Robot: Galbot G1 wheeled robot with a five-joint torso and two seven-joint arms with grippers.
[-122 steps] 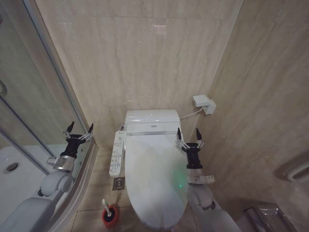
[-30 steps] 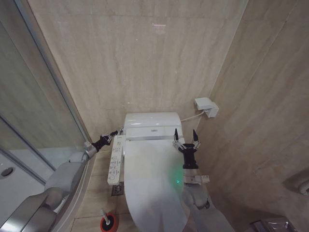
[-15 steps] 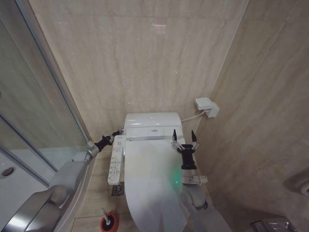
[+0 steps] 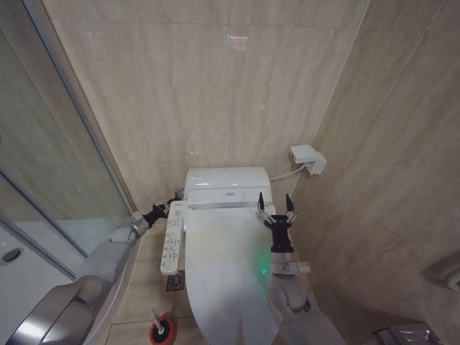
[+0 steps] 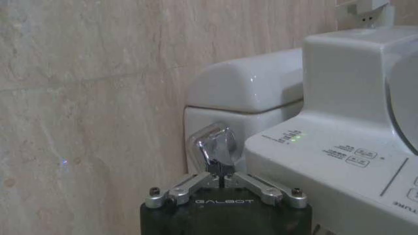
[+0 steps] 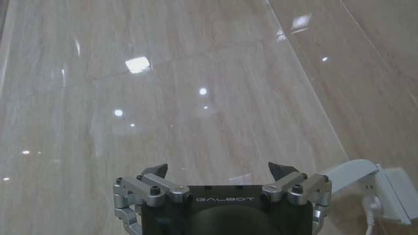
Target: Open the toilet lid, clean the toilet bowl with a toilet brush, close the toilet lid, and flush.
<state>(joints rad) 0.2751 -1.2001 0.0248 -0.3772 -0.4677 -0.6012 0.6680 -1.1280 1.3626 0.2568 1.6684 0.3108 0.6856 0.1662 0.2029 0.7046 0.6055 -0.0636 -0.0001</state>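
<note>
One toilet is seen, with its lid (image 4: 226, 277) shut flat over the bowl, so that the bowl itself is hidden. One brush (image 4: 157, 318) is seen on the floor at the toilet's left front; its white handle stands tilted in one red cup (image 4: 162, 333). One control panel (image 4: 171, 237) is fixed along the toilet's left side, and one tank (image 4: 226, 185) is set against the back wall.

Two grippers are seen. The left gripper (image 4: 172, 203) is held at the tank's left end, just above the back of the panel. In the left wrist view its fingers are brought close together, and their tips (image 5: 222, 175) are met at the lower end of the one chrome flush lever (image 5: 214, 145) on the tank's side; a grip on the lever cannot be confirmed. A green light (image 5: 295, 137) is lit on the seat unit beside it.

The right gripper (image 4: 274, 205) is held upright above the lid's right rear edge, with its fingers spread wide and nothing held between them. One white wall box (image 4: 306, 157) with a cable is mounted behind it. A glass shower screen (image 4: 50, 172) is set along the left.
</note>
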